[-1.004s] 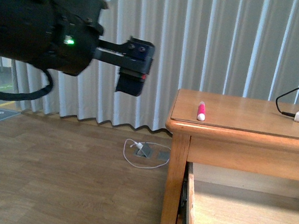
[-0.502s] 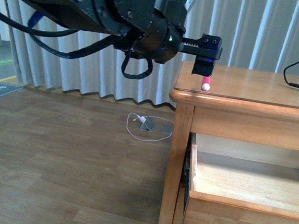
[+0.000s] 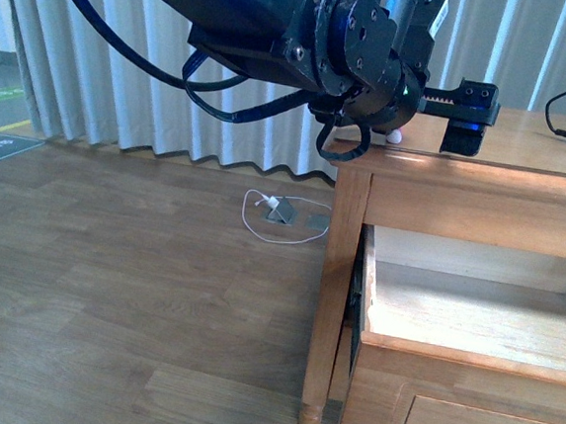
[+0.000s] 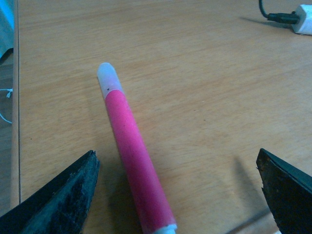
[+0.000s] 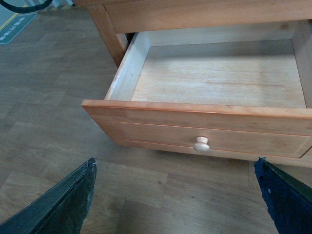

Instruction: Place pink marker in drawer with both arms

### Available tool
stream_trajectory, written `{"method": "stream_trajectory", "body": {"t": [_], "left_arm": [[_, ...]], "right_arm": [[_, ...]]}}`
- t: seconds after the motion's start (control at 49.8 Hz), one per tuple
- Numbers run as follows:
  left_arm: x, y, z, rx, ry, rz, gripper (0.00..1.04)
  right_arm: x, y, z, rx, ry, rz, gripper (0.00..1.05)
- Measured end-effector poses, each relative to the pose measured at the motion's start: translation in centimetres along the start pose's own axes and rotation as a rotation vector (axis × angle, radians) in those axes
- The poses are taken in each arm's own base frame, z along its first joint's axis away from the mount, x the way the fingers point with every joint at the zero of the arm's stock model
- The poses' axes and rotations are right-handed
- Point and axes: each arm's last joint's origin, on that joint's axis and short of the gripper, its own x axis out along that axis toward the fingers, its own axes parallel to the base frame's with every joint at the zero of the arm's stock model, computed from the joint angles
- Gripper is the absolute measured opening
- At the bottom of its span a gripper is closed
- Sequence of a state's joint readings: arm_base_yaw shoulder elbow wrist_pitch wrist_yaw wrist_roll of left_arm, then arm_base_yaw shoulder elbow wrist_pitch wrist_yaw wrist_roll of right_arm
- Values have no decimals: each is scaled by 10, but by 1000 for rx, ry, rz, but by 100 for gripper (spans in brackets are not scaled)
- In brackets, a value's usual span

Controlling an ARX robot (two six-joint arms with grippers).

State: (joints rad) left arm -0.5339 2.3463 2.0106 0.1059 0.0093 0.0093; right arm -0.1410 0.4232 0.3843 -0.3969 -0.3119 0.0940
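Note:
The pink marker lies flat on the wooden table top, its white cap pointing away from the wrist. My left gripper is open, one finger on each side of the marker, nearer the finger beside the table edge. In the front view the left gripper hovers over the table top and only the marker's white tip shows. The drawer stands pulled open and empty, with its round knob on the front. My right gripper is open over the floor, in front of the drawer.
A white plug block with a black cable lies to the right of the marker on the table top. A floor socket with a white cord lies left of the table leg. Curtains hang behind.
My left arm has swung right from over the floor to over the table top, and its gripper now straddles the marker. The marker has not moved.

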Motion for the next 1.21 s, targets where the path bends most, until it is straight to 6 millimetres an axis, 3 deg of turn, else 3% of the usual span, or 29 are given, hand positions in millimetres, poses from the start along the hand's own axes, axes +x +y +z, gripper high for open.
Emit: {"method": "stream_trajectory", "body": {"t": [0.422, 0.864, 1.205], "left_arm": [[6, 1, 9, -30, -7, 5, 99], [16, -2, 4, -9, 79, 46, 99], [15, 5, 2, 16, 111, 95, 31]], "right_arm": [[0, 0, 0, 0, 0, 0, 96], [0, 0, 0, 0, 0, 0, 96], [0, 0, 0, 0, 0, 0, 96]]}}
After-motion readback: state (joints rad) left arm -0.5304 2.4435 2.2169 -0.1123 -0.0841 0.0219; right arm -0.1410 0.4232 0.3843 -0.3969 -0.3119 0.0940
